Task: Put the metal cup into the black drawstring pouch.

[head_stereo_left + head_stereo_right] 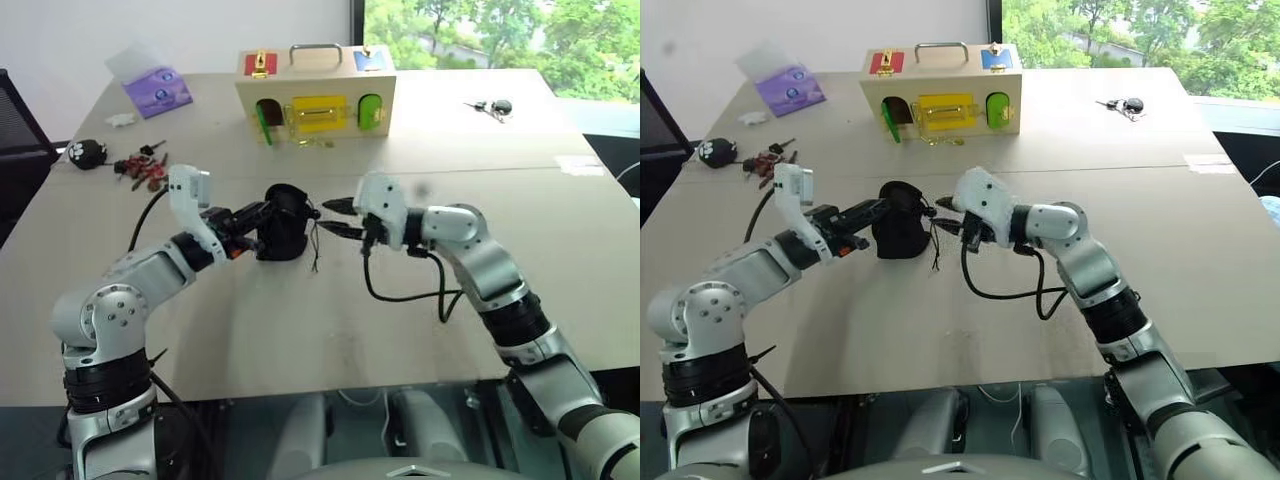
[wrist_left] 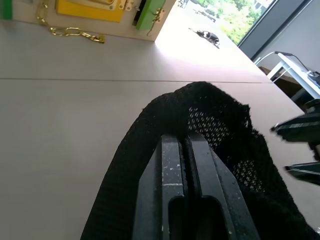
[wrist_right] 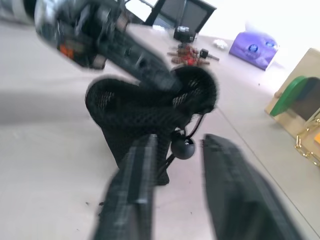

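From the head views, the left end effector point(image 1: 262, 214) is clamped on the black drawstring pouch's point(image 1: 283, 222) rim, lifted above the worktop point(image 1: 330, 330); the metal cup isn't visible, perhaps already inside. In the right wrist view, the right end effector point(image 3: 176, 156) stands half-open, empty, beside the pouch's cord bead point(image 3: 183, 147); closing carelessly could snag the cord and tug the pouch loose.

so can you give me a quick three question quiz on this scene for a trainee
1. True or false: the left gripper is shut on the rim of the black drawstring pouch.
2. Which stands nearest the far edge of the table?
A. the wooden box
B. the pouch
C. the right gripper
3. Fill in: the right gripper's fingers stand apart, with the pouch's cord ____ between them.

Key
1. True: in the left wrist view its two fingers are pressed together on the mesh fabric.
2. A
3. bead (the round black stopper)
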Controlling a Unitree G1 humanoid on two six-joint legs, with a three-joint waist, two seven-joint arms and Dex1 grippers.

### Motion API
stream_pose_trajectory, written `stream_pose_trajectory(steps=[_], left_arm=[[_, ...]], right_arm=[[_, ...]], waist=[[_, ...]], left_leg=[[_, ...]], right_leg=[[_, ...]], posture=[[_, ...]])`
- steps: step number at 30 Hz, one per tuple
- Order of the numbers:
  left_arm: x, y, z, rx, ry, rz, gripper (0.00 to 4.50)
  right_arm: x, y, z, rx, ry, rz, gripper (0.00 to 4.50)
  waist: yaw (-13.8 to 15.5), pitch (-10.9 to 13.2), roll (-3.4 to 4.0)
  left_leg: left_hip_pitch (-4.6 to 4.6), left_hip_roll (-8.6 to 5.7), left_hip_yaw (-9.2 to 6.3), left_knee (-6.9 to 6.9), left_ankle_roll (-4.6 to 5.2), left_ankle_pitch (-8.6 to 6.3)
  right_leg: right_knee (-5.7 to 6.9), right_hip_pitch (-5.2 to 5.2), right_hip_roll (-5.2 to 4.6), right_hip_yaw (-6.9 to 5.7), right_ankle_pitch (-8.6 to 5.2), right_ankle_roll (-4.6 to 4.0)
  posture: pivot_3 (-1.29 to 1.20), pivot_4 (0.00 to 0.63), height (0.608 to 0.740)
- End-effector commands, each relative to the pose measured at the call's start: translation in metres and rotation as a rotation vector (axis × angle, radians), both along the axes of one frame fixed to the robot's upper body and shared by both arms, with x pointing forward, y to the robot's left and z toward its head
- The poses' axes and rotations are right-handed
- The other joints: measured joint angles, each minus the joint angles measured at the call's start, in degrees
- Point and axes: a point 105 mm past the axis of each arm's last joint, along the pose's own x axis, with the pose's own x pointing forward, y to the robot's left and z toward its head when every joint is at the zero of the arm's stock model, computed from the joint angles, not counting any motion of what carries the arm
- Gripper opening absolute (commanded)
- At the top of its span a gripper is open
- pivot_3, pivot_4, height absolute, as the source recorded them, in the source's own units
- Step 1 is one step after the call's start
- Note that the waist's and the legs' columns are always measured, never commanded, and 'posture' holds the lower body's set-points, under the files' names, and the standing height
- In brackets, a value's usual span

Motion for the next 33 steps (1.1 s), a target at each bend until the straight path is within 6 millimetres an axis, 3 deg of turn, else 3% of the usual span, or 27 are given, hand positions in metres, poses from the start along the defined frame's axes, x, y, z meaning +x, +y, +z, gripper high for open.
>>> stream_pose_trajectory(steps=[1, 2, 4, 7, 10, 13, 19, 23, 26, 28, 33], left_arm=[[-0.003, 0.007, 0.015, 0.011, -0.077, 0.02, 0.0], [-0.004, 0.008, 0.016, 0.001, -0.084, 0.018, 0.0], [-0.006, 0.012, 0.017, 0.01, -0.093, 0.011, 0.0], [-0.008, 0.018, 0.023, 0.015, -0.101, -0.005, 0.0], [-0.005, 0.025, 0.027, 0.018, -0.102, 0.004, 0.0], [-0.004, 0.027, 0.028, 0.027, -0.099, 0.007, 0.0], [-0.006, 0.029, 0.028, 0.046, -0.087, 0.007, 0.0], [-0.008, 0.031, 0.03, 0.046, -0.089, 0.015, 0.0], [-0.012, 0.031, 0.031, 0.046, -0.093, 0.019, 0.0], [-0.014, 0.031, 0.032, 0.045, -0.097, 0.02, 0.0], [-0.021, 0.031, 0.032, 0.035, -0.102, 0.029, 0.0]], right_arm=[[-0.018, -0.014, 0.029, 0.073, 0.003, 0.052, 3.27], [-0.024, -0.021, 0.031, 0.071, 0.019, 0.065, 3.67], [-0.026, -0.032, 0.026, 0.055, 0.037, 0.052, 3.67], [-0.002, -0.039, -0.003, -0.036, -0.009, -0.097, 3.67], [0.007, -0.023, -0.03, 0.019, 0.089, -0.122, 4.48], [0.009, 0.001, -0.057, 0.039, 0.169, -0.114, 4.48], [0.009, 0.049, -0.07, 0.147, 0.331, -0.037, 4.48], [0.02, 0.065, -0.084, 0.105, 0.336, -0.091, 4.48], [0.033, 0.068, -0.088, 0.109, 0.32, -0.151, 3.71], [0.037, 0.068, -0.09, 0.098, 0.287, -0.17, 2.52], [0.045, 0.065, -0.089, 0.125, 0.239, -0.214, 0.26]], waist=[[0.06, 0.0, 0.0], [0.09, 0.0, 0.0], [0.11, 0.0, 0.0], [-0.15, -0.01, -0.01], [-0.36, -0.01, -0.01], [-0.37, -0.01, -0.01], [-0.14, -0.01, -0.01], [-0.19, -0.01, -0.01], [-0.25, -0.01, -0.01], [-0.27, -0.01, -0.01], [-0.33, -0.01, -0.02]], left_leg=[[-0.01, 0.0, -0.02, -0.01, 0.0, 0.0], [-0.01, 0.0, -0.02, -0.02, 0.01, 0.0], [-0.01, 0.0, -0.07, -0.09, 0.02, -0.01], [0.0, -0.01, -0.02, -0.23, 0.03, -0.01], [0.07, -0.01, 0.1, -0.34, 0.02, 0.0], [0.07, 0.01, 0.12, -0.41, 0.0, 0.01], [0.04, 0.04, 0.15, -0.45, -0.21, 0.13], [0.05, 0.01, 0.09, -0.44, -0.21, 0.13], [0.06, 0.02, 0.07, -0.46, -0.22, 0.14], [0.05, 0.02, 0.09, -0.46, -0.22, 0.14], [0.05, 0.03, 0.09, -0.46, -0.22, 0.14]], right_leg=[[-0.04, 0.01, 0.0, -0.03, 0.0, 0.0], [-0.05, 0.01, -0.01, -0.03, 0.0, 0.0], [-0.16, 0.05, -0.03, -0.07, 0.0, 0.0], [-0.32, 0.06, -0.02, -0.07, 0.0, 0.0], [-0.31, 0.03, 0.04, 0.03, 0.0, 0.0], [-0.32, 0.0, 0.13, 0.07, 0.0, 0.0], [-0.41, -0.03, 0.14, 0.09, 0.0, 0.0], [-0.38, -0.02, 0.15, 0.03, 0.01, 0.0], [-0.38, -0.02, 0.14, 0.02, 0.01, -0.01], [-0.39, -0.02, 0.11, 0.05, 0.01, -0.01], [-0.38, -0.02, 0.03, 0.06, 0.01, -0.01]], posture=[[0.0, 0.15, 0.74], [0.0, 0.15, 0.74], [0.0, 0.15, 0.74], [0.0, 0.15, 0.74], [0.0, 0.15, 0.74], [0.0, 0.15, 0.74], [0.0, 0.15, 0.74], [0.0, 0.15, 0.74], [0.0, 0.15, 0.74], [0.0, 0.15, 0.74], [0.0, 0.15, 0.74]])
